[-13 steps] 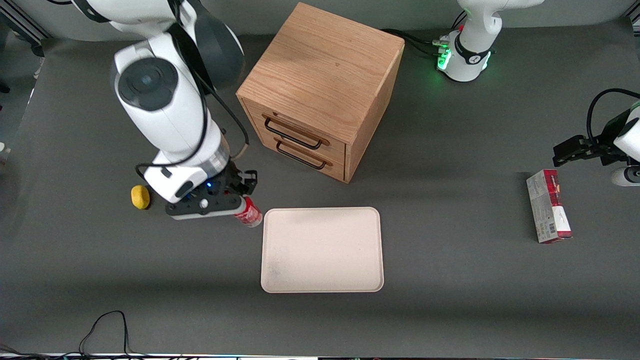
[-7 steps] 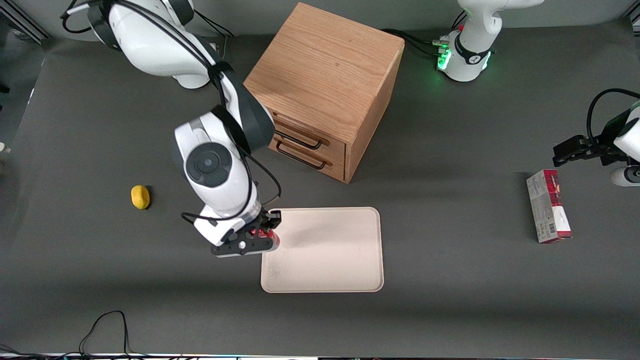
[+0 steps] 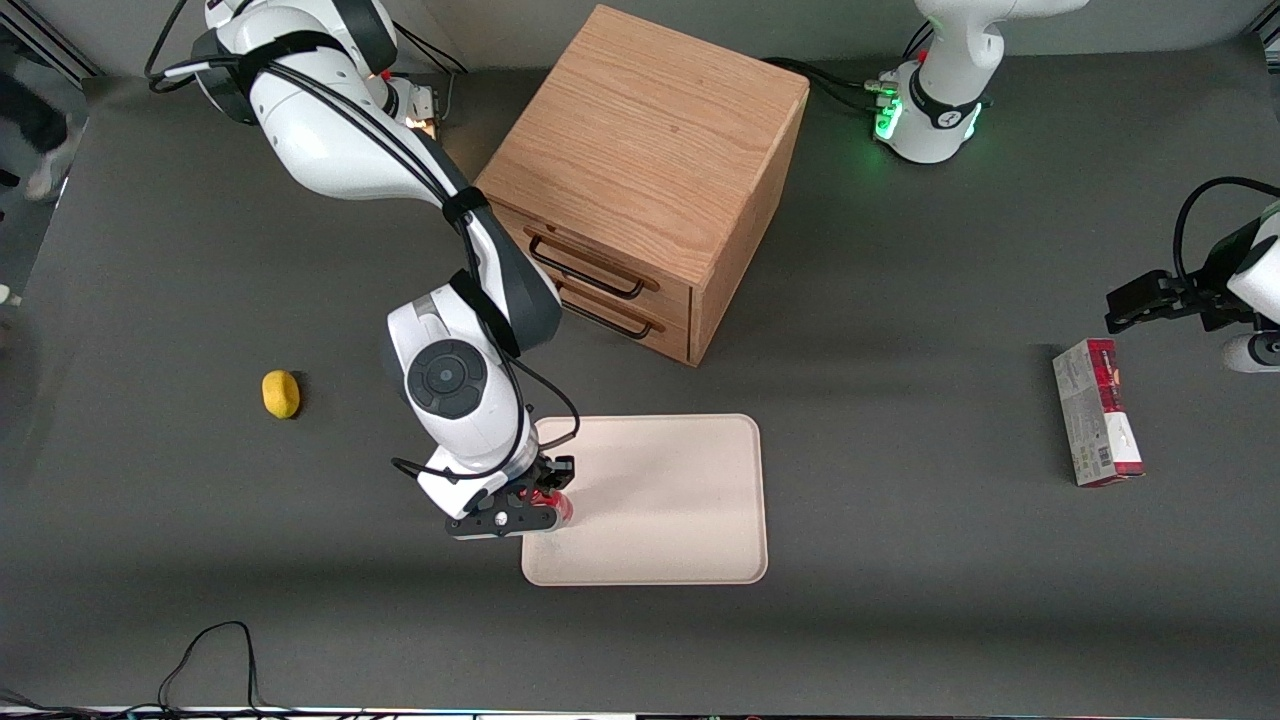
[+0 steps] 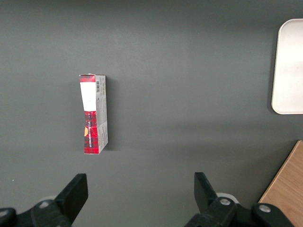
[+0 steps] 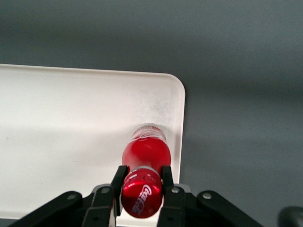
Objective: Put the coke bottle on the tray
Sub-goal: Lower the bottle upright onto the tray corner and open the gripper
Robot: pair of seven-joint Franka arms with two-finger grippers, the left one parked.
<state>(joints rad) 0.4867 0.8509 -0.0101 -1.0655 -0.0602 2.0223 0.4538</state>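
My right gripper (image 3: 548,500) is shut on the coke bottle (image 3: 556,504), a small all-red bottle with a white script logo. It holds the bottle upright by its top over the cream tray (image 3: 660,500), just inside the tray's edge toward the working arm's end, near the corner closest to the front camera. In the right wrist view the bottle (image 5: 144,161) stands between the black fingers (image 5: 118,182) of the gripper (image 5: 142,182), its base at or just above the tray (image 5: 71,123). I cannot tell if the base touches the tray.
A wooden two-drawer cabinet (image 3: 645,180) stands farther from the front camera than the tray. A yellow lemon (image 3: 281,393) lies toward the working arm's end. A red-and-grey carton (image 3: 1097,412) lies toward the parked arm's end, also in the left wrist view (image 4: 93,114).
My gripper carried the bottle from beside the lemon, nearer the front camera and toward the parked arm's end, to over the tray's edge, then lower.
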